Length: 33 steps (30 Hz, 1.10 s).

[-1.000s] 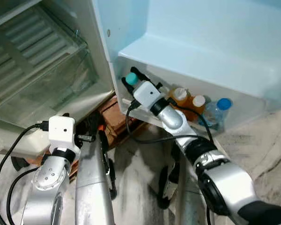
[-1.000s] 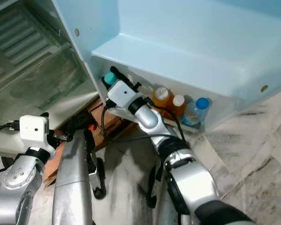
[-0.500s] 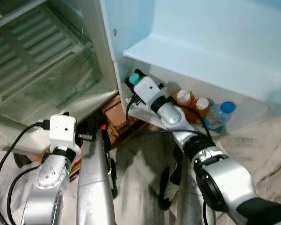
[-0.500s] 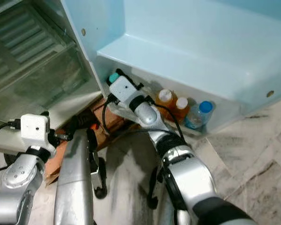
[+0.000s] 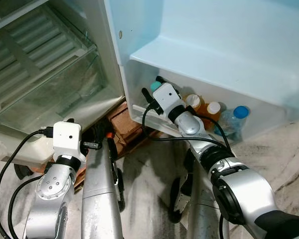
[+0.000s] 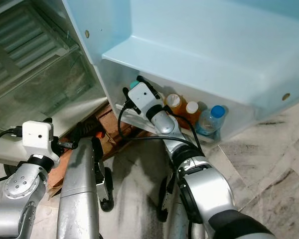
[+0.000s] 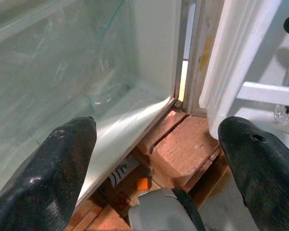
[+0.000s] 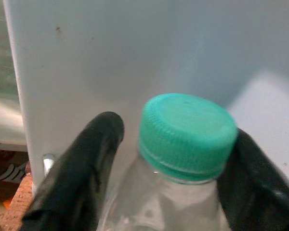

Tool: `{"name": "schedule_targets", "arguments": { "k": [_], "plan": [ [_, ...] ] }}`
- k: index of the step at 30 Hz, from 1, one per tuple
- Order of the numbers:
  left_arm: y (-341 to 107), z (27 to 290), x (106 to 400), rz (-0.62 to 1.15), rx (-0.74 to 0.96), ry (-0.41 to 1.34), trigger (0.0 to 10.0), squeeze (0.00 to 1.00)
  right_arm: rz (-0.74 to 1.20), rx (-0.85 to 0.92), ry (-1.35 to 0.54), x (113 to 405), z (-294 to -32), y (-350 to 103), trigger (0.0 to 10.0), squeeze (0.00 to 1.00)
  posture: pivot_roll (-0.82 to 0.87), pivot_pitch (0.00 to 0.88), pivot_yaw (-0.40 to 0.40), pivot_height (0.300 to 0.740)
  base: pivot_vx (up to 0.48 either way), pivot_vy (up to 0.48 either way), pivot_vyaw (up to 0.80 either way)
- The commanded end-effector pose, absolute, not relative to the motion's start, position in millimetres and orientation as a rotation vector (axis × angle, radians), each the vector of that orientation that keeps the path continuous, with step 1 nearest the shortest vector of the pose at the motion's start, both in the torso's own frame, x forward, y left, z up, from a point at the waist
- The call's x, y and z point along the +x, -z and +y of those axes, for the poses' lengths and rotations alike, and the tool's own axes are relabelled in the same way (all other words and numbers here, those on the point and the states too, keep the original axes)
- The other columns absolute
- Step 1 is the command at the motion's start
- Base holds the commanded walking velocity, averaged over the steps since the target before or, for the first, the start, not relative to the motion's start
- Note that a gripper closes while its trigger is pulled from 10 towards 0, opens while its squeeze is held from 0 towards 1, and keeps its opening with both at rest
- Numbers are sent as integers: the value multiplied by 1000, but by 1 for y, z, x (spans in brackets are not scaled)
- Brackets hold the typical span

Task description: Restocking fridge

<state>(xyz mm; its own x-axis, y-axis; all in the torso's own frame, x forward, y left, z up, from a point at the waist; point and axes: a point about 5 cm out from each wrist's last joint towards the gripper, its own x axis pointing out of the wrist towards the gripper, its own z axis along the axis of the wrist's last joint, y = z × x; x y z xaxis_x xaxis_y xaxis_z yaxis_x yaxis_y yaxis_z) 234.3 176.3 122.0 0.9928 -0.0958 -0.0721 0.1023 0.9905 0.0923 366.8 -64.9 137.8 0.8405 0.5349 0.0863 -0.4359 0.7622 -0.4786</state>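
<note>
A clear bottle with a green cap (image 8: 185, 130) stands at the left end of the fridge door's bottom shelf (image 5: 261, 124), its cap (image 5: 155, 85) just showing behind my right wrist. My right gripper (image 8: 176, 142) is open around it, one black finger (image 8: 86, 163) on each side below the cap. Further right on that shelf stand two orange bottles with white caps (image 5: 193, 102) (image 5: 213, 109) and a water bottle with a blue cap (image 5: 237, 113). My left gripper (image 7: 156, 144) hangs open and empty low by the fridge's base.
The open fridge body shows a glass shelf and a clear drawer (image 5: 50, 94) at the left. Cardboard and wooden blocks (image 5: 120, 122) lie under the fridge's bottom edge. Marble floor (image 5: 289, 149) spreads to the right of the door.
My right gripper has carried the green-capped bottle to the right and down into the door shelf, closer to the orange bottles. The left arm has stayed put.
</note>
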Motion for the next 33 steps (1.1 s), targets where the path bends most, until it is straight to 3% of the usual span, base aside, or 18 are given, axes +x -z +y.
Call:
{"name": "schedule_targets", "arguments": {
  "k": [1, 14, 23, 33],
  "plan": [
    [-116, 178, 231, 91, 99, 93, 10000, 0, -186, -453, -565, 363, -63, -128, 10000, 1000, 218, 320, 22, 524, 0, 0, 0],
    [-116, 175, 242, 70, 94, 94, 10000, 0, -456, -338, -646, 367, -58, -192, 10000, 1000, 181, 277, 13, 524, 0, 0, 0],
    [-116, 167, 257, 40, 75, 104, 10000, 0, -529, -448, -611, 368, -83, -210, 10000, 1000, 133, 214, 4, 524, 0, 0, 0],
    [-114, 165, 269, 19, 70, 108, 10000, 0, -463, -408, -537, 361, -114, -199, 10000, 1000, 97, 166, 4, 524, 0, 0, 0]
  ]
}}
